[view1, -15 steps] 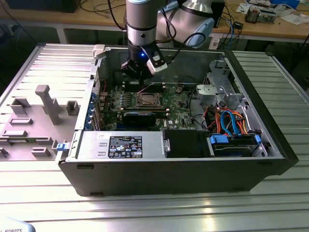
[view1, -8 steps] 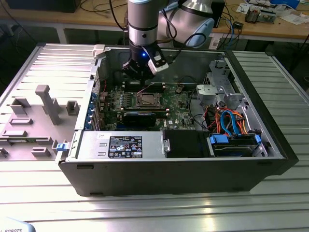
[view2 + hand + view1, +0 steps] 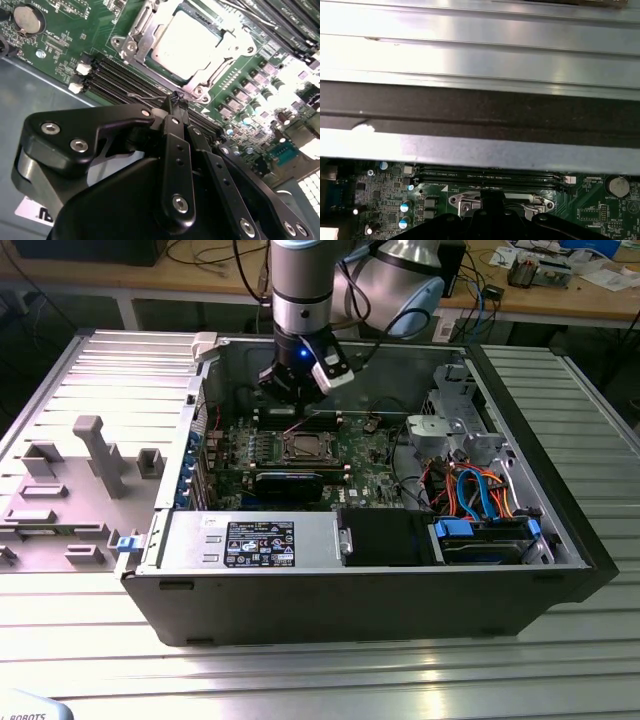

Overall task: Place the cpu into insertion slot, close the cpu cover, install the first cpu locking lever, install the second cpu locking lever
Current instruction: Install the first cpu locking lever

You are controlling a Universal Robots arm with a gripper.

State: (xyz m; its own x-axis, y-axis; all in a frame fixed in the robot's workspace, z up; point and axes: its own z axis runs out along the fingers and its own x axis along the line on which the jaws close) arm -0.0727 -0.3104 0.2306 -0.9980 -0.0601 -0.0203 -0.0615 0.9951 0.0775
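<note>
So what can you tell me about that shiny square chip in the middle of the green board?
The cpu is a flat square chip with a pale, dull silver metal top. It lies flat in the insertion slot, and the silvery cpu cover frames its edges, so its top shows through the window. The black claw hangs just beside one corner of the socket, fingers together, near a thin wire lever.

Gripper (image 3: 297, 392) is down inside the open computer case (image 3: 560, 530), over the far edge of the green board (image 3: 365, 455). Tight spot: case back wall (image 3: 480, 107) just behind it, memory slots (image 3: 125, 82) right under the fingertips, chip socket (image 3: 187, 42) just beyond. Toward the exterior view's right, the silver drive cage (image 3: 455, 430) and the orange and blue cables (image 3: 480, 490) crowd the bay. The power supply box (image 3: 250, 540) blocks the near side. Room above the socket is open.
</note>
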